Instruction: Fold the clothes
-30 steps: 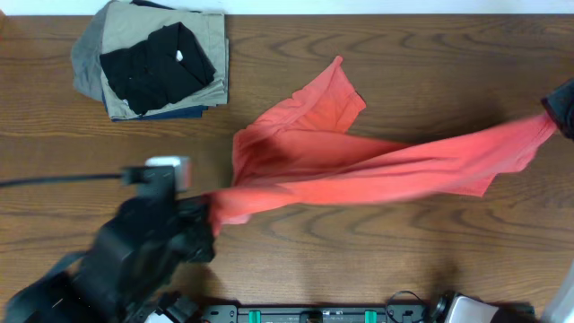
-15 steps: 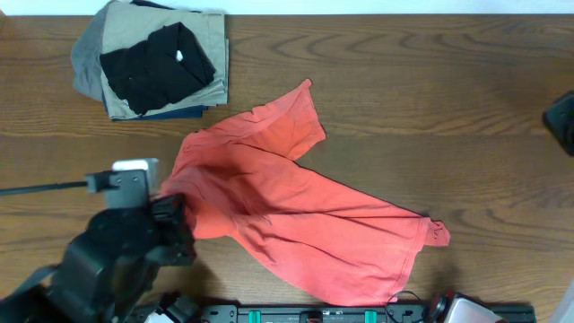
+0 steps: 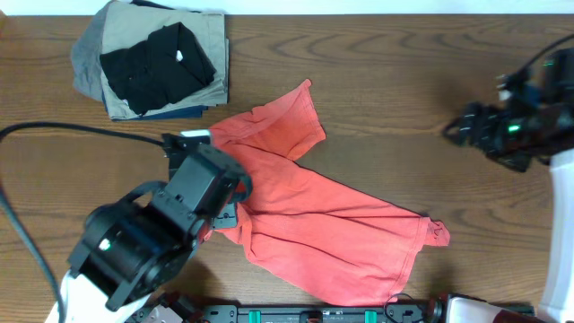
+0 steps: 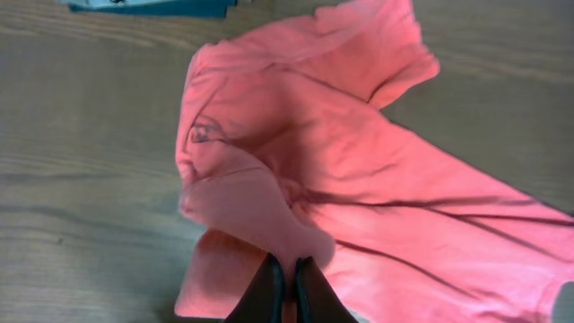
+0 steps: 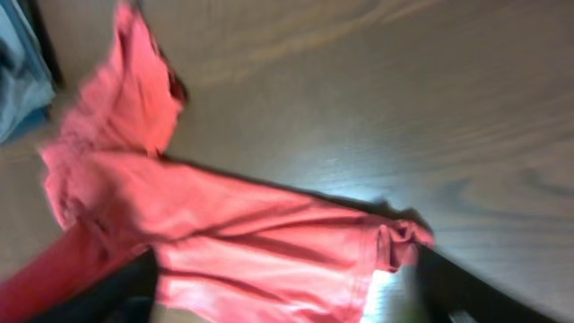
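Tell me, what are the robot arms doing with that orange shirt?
They are trying to fold it. The orange T-shirt lies rumpled on the wooden table, not folded yet. The left gripper is pinching the cloth at one edge. The right gripper is open and empty, off to the side of the shirt. A pile of folded clothes sits in the corner.

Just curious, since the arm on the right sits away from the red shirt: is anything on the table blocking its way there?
Nothing visible does. Only bare table lies between the open right gripper and the T-shirt. The folded garments sit in the far corner beyond the shirt. The left gripper pinches the shirt's other side.
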